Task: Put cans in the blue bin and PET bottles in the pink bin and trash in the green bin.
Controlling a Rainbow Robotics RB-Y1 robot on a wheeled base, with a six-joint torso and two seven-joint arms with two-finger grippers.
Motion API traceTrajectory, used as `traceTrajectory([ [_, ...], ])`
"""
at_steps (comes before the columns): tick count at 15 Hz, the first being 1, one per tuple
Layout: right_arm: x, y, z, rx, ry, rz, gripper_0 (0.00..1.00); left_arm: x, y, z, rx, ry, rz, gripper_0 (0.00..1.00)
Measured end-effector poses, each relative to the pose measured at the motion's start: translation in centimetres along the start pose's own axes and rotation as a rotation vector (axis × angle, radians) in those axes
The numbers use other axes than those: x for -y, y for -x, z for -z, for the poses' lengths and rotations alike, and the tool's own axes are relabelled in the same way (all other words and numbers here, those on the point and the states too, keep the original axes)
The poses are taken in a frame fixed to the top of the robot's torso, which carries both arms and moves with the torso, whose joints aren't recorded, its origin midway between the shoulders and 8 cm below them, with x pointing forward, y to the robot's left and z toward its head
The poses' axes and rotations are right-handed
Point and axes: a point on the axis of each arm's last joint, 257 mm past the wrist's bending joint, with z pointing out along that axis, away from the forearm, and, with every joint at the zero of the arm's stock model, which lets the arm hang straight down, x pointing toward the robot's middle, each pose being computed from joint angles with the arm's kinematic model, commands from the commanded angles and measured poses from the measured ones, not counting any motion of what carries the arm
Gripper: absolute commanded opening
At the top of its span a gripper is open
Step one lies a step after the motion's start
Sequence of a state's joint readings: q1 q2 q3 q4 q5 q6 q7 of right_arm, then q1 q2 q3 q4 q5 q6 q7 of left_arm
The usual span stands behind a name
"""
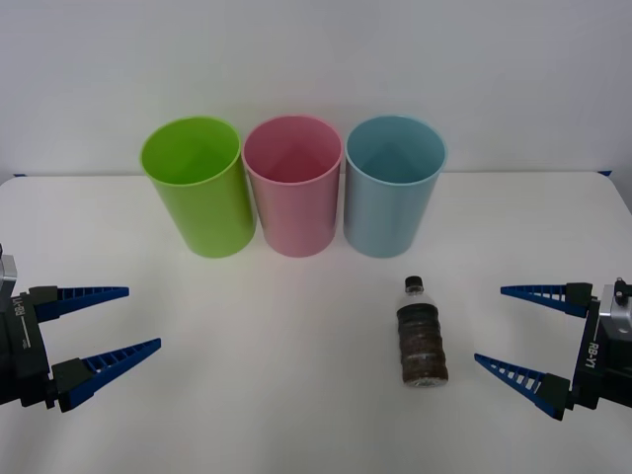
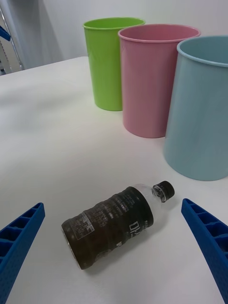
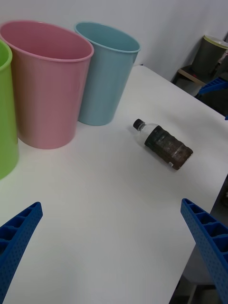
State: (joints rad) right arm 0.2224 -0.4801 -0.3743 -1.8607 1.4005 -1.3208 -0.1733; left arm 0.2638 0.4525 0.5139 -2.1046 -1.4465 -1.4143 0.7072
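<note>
The PET bottle [image 1: 422,334] lies on its side on the white counter [image 1: 296,395], just inward of the wide-open right claw [image 1: 512,329] (cap toward the bins). Beyond it stand the blue bin [image 1: 392,188], pink bin [image 1: 293,188] and green bin [image 1: 197,188]. The left claw [image 1: 126,318] is spread wide, well apart.

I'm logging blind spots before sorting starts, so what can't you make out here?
- PET bottle label text: too small in the front view.
- Green bin: cut off by the left wrist view's edge.
- Blue bin: cut off by the right wrist view's edge.
- Pink bin floor: hidden by its own wall.
</note>
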Motion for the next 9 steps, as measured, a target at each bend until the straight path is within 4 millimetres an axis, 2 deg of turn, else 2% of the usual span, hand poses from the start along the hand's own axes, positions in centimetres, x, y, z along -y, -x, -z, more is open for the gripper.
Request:
traceTrajectory([
  [9,0.00,0.00,0.00,0.000,0.000,0.000,1.00,0.00,0.00,0.00,0.000,0.000,0.000,1.00],
])
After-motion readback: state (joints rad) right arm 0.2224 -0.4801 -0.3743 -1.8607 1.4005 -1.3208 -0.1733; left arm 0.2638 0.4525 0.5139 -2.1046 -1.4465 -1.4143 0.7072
